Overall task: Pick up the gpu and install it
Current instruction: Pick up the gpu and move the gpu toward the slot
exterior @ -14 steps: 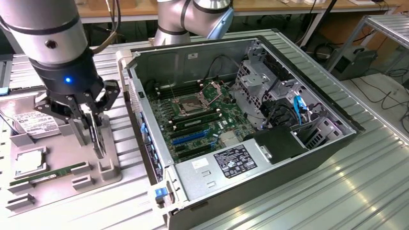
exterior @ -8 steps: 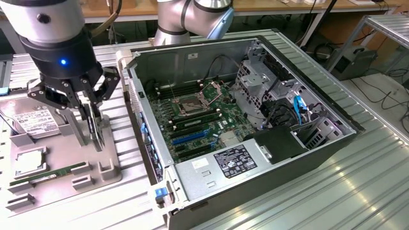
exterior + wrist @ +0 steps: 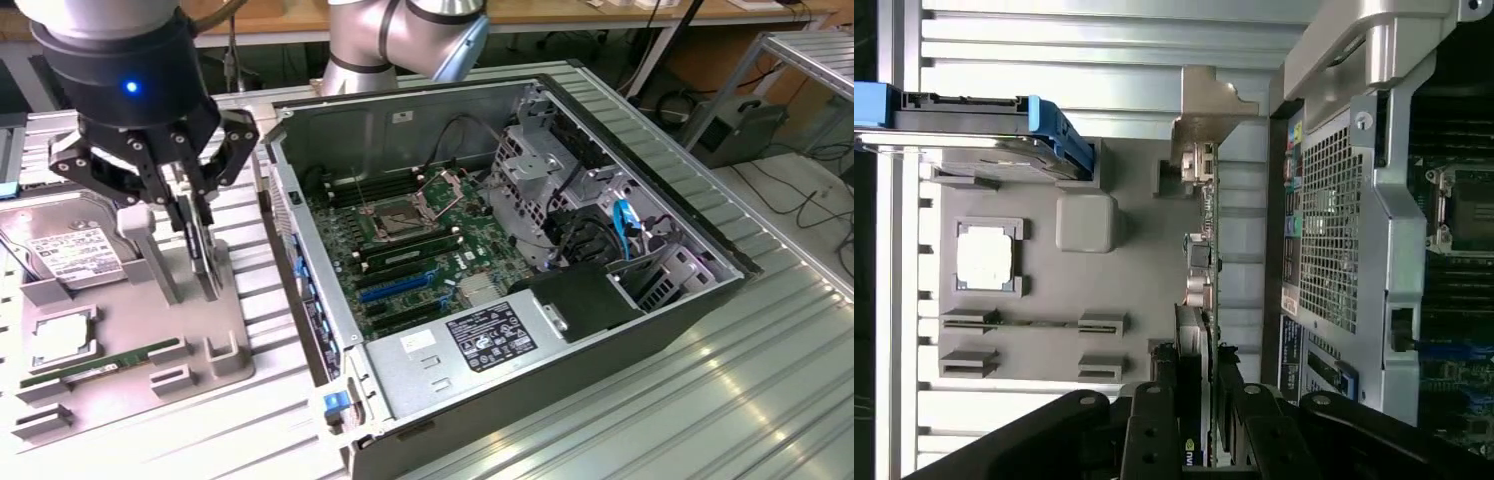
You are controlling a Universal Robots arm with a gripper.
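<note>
Gpu (image 3: 203,265) upright in gripper, lifted out of grey holder (image 3: 134,335)

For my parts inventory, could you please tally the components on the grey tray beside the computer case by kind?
hard drive: 1
processor chip: 1
memory stick: 1
Total: 3

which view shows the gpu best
Wrist view: the gpu runs close up along its top edge, up to the gripper. The exterior view shows the gpu as a thin dark upright strip under the gripper.
</note>
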